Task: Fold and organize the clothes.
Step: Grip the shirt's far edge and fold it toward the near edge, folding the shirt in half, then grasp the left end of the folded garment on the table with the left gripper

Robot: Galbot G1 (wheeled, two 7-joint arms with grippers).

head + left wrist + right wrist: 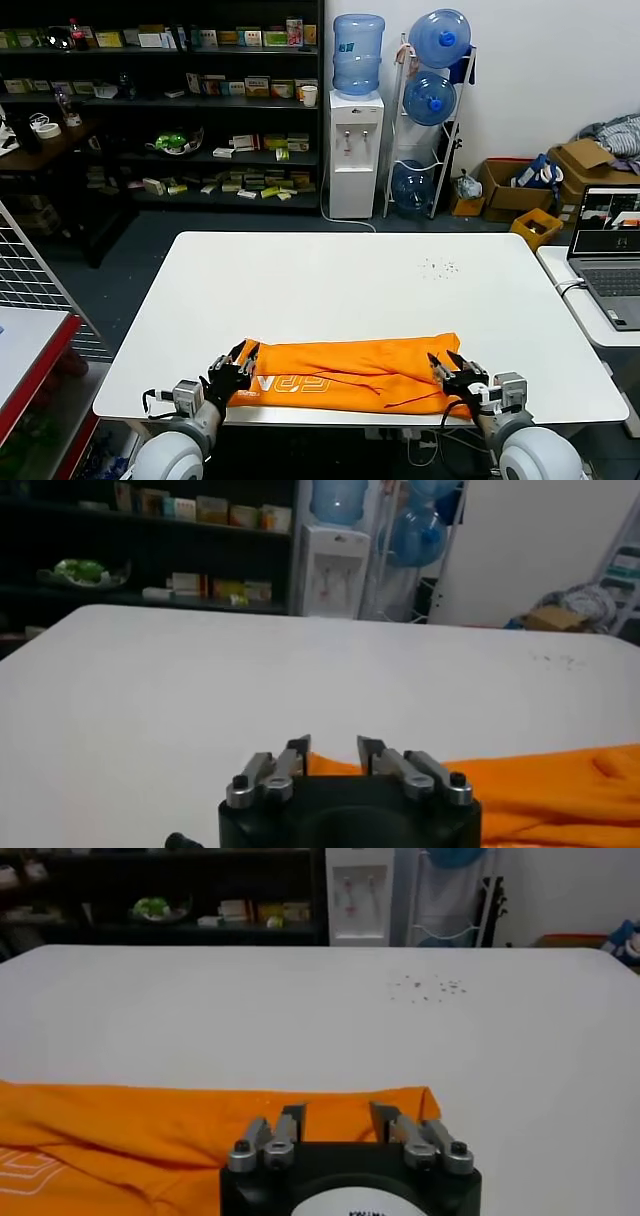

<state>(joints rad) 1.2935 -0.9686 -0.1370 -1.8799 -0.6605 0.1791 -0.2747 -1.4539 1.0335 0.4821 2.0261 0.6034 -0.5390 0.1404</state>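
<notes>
The clothes (350, 372) are one bright orange T-shirt, folded into a long band along the near edge of the white table (330, 280), with white lettering showing at its near left. My left gripper (238, 362) stands open at the band's left end, the orange cloth (560, 785) lying just beyond and beside its jaws (333, 746). My right gripper (449, 367) stands open at the band's right end, over the orange fabric (150, 1133), with nothing pinched between its fingers (336, 1114).
A laptop (610, 250) sits on a side table at the right. Beyond the table are dark shelves (170, 100), a water dispenser (355, 150) and a rack of water bottles (432, 110). Cardboard boxes with grey-blue fabric (600, 150) stand at the far right.
</notes>
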